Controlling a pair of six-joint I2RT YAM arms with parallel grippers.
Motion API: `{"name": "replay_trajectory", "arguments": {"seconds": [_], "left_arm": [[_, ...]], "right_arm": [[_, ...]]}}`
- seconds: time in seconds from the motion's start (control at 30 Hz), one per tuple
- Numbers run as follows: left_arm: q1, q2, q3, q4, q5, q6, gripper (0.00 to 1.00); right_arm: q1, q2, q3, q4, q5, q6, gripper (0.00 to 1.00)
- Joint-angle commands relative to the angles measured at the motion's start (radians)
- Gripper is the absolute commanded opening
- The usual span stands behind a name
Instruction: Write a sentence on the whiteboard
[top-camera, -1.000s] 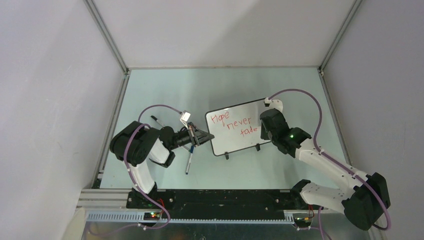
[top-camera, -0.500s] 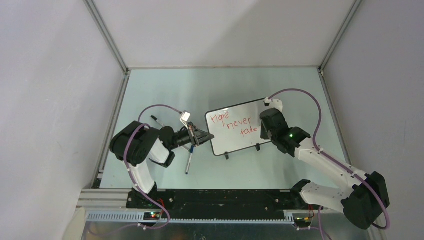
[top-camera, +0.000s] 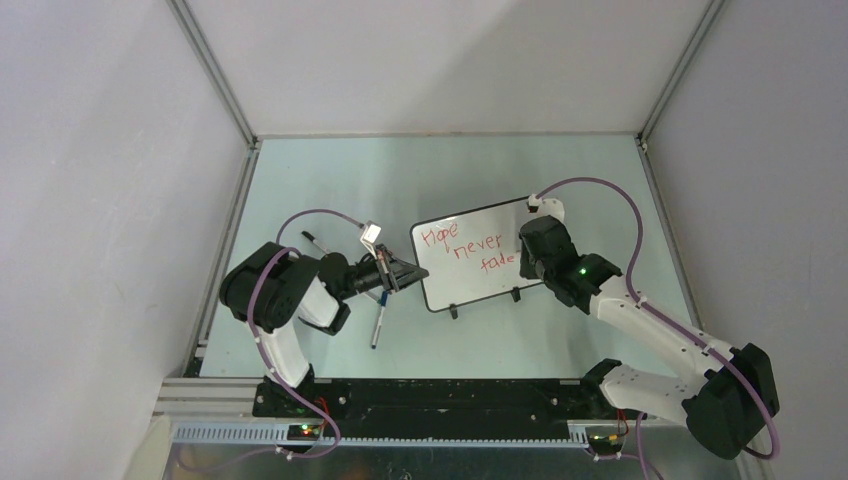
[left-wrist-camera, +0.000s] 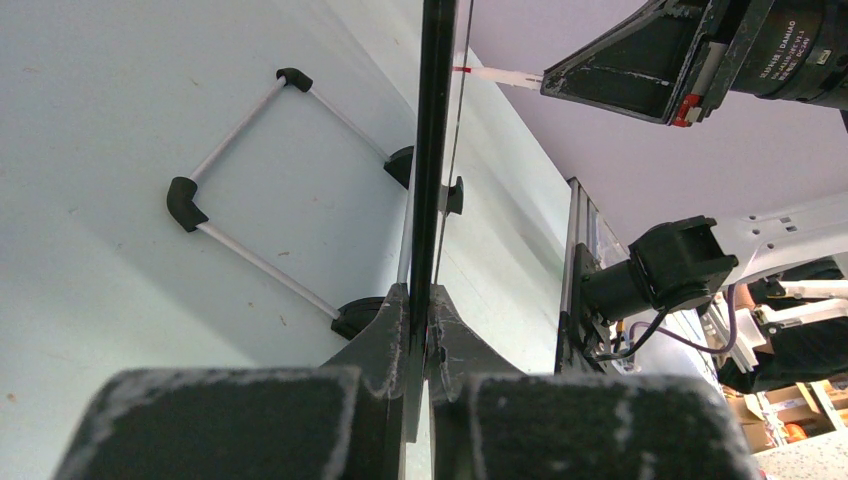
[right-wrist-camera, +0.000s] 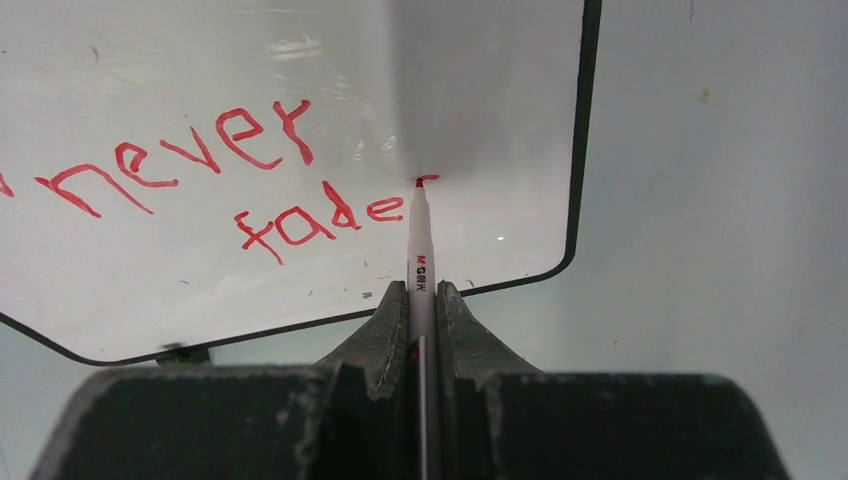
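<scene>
Right wrist: right hand (right-wrist-camera: 421, 292) clamped on marker (right-wrist-camera: 419, 235), tip against board (right-wrist-camera: 150, 290) just right of sentence (right-wrist-camera: 200, 170); left hand (left-wrist-camera: 420, 300) pinched on board edge.

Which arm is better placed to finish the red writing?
Right. The right gripper holds the marker with its tip at the whiteboard, at the end of the sentence; the left gripper only clamps the board's edge.

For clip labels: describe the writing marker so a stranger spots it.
Find the whiteboard mid-table. Near its right end the right pincer clamps a white marker, red tip on the board after "fade". Other pens lie loose left of it.
</scene>
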Motion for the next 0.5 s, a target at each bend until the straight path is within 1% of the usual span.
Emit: {"name": "replay_trajectory", "arguments": {"seconds": [0.0,0.47], "left_arm": [[-0.004,0.004,0.015,0.032,0.008,-0.001,0.0],[-0.005,0.004,0.014,0.032,0.01,-0.001,0.0]], "right_arm": [[-0.003,0.005,0.006,0.029,-0.028,0.007,0.0],[0.004,0.01,0.002,-0.023,-0.002,0.021,0.0]]}}
